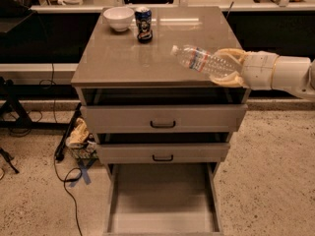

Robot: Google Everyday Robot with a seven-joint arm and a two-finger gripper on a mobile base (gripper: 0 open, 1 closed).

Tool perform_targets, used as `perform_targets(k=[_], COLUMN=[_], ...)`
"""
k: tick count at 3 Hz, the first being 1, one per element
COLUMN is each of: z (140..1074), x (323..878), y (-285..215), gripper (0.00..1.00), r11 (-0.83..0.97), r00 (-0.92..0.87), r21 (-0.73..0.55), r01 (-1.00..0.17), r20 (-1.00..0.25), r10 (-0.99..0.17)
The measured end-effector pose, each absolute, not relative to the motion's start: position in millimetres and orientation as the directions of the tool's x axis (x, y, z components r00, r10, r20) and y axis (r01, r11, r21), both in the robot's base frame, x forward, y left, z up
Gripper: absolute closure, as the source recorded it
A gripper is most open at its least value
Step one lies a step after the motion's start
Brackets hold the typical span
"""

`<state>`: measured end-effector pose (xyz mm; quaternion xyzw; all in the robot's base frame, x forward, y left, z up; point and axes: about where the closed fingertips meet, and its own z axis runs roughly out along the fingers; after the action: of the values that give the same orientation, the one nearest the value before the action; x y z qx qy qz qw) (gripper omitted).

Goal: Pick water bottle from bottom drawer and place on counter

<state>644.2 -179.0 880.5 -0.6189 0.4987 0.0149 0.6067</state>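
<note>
My gripper [227,66] comes in from the right and is shut on the water bottle [201,61], a clear ribbed bottle with a white cap and a red-blue label. The bottle lies tilted, cap pointing up-left, held over the right front part of the counter [123,58]. The bottom drawer [162,200] is pulled out at the foot of the cabinet, its flat floor bare.
A white bowl [118,17] and a dark blue can [143,23] stand at the counter's back left. The two upper drawers [162,118] with black handles stand slightly open. Cables and a crumpled bag [78,136] lie on the floor at the left.
</note>
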Motion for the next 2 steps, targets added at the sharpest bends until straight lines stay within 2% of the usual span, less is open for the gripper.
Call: perform_targets(k=[2], z=[889.0], x=[676.2], y=[-164.1], gripper=[1.0], r11=[0.351], r00=[0.448], r21=[-0.674], r01=[-0.65], r20=[-0.713], r10=[-0.539])
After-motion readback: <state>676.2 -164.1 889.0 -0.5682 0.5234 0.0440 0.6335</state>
